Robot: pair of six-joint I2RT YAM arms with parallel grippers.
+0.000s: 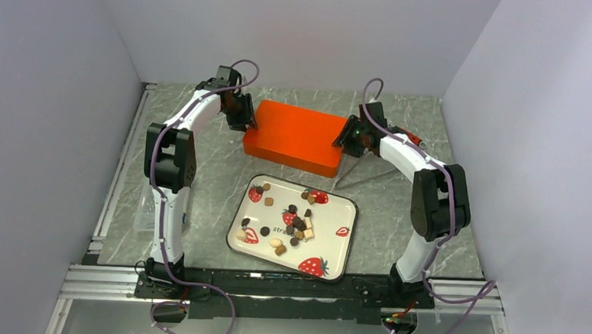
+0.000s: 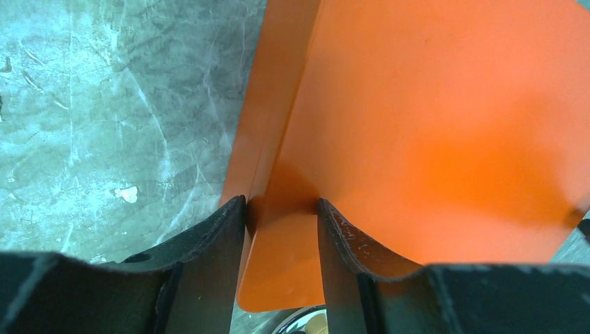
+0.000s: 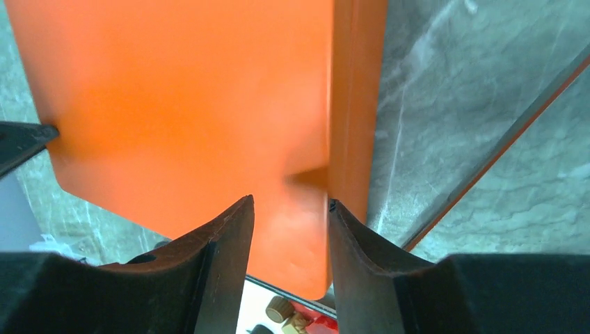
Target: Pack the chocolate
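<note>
Overhead: chocolate [image 1: 294, 222] scattered on strawberry-print tray [image 1: 332, 219] on tabletop [image 1: 216, 170], orange box [image 1: 294, 136] just behind, left end effector [image 1: 245, 122] at its left end, right end effector [image 1: 348, 141] at its right end. Left wrist: fingers [image 2: 222, 236] narrowly apart astride box edge, grip impossible to tell. Right wrist: same narrow gap at opposite edge, grip likewise unclear

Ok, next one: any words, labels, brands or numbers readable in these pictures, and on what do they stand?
"straw": small dark lettering in the middle of the white tray, seen from the top view. Its end is covered by the chocolate, and it is too small to read with certainty.
The orange box has no print on the faces shown in any view.
Nothing else is readable.
</note>
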